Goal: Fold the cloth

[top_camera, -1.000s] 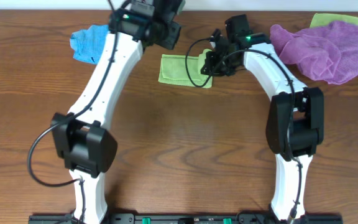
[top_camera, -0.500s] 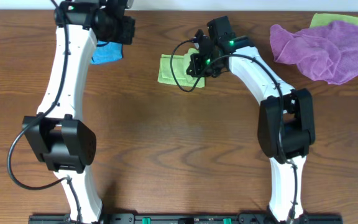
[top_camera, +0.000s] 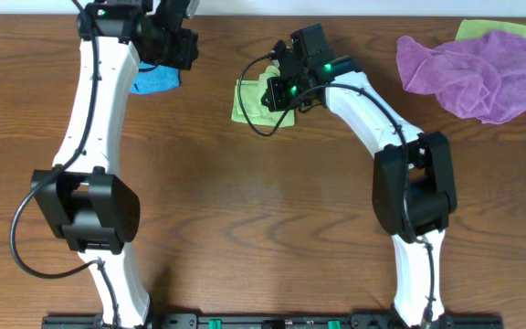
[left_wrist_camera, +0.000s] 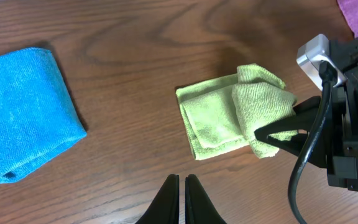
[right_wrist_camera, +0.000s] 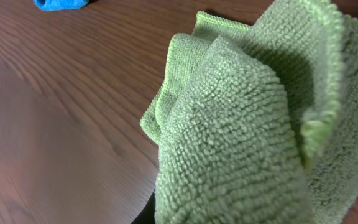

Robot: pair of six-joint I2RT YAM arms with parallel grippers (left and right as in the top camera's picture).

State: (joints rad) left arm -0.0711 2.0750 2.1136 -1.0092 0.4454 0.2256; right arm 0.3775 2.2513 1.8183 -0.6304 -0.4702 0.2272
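Note:
The green cloth [top_camera: 247, 100] lies partly folded on the wooden table at the back centre. My right gripper [top_camera: 277, 91] is shut on the cloth's right edge and holds that flap lifted over the rest, as the left wrist view [left_wrist_camera: 272, 132] shows. In the right wrist view the cloth [right_wrist_camera: 247, 124] fills the centre and right of the frame and hides the fingers. My left gripper [top_camera: 179, 46] is shut and empty, held above the table by the blue cloth; its fingertips [left_wrist_camera: 181, 186] point at bare wood left of the green cloth [left_wrist_camera: 219, 115].
A folded blue cloth [top_camera: 156, 80] lies at the back left; it also shows in the left wrist view [left_wrist_camera: 20, 115]. A crumpled purple cloth [top_camera: 468, 68] lies at the back right on top of another green cloth [top_camera: 493, 27].
My right gripper has moved left, carrying the green flap over the cloth. My left arm swung left over the blue cloth and then stayed still.

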